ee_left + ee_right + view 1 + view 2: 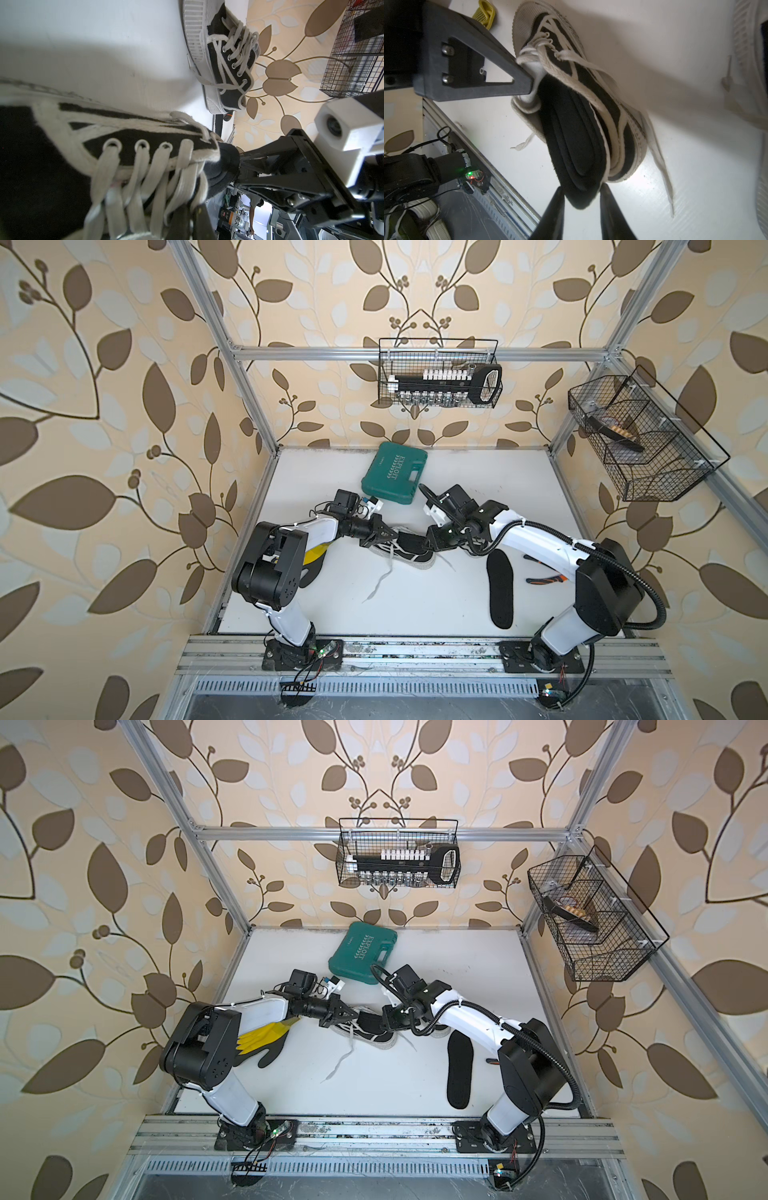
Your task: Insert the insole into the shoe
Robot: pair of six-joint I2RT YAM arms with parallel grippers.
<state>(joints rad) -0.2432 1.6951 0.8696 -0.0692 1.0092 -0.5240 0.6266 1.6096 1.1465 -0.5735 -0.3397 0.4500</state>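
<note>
your right gripper pinches the heel end of the insole, which sits part-way inside the shoe at mid-table, its heel sticking out toward 3 o'clock. your left gripper is clamped on the shoe near its 9 o'clock end. the insole looks curled. push hard and it may buckle, or the shoe may slip free and skid. mind the loose lace at 6 o'clock.
</note>
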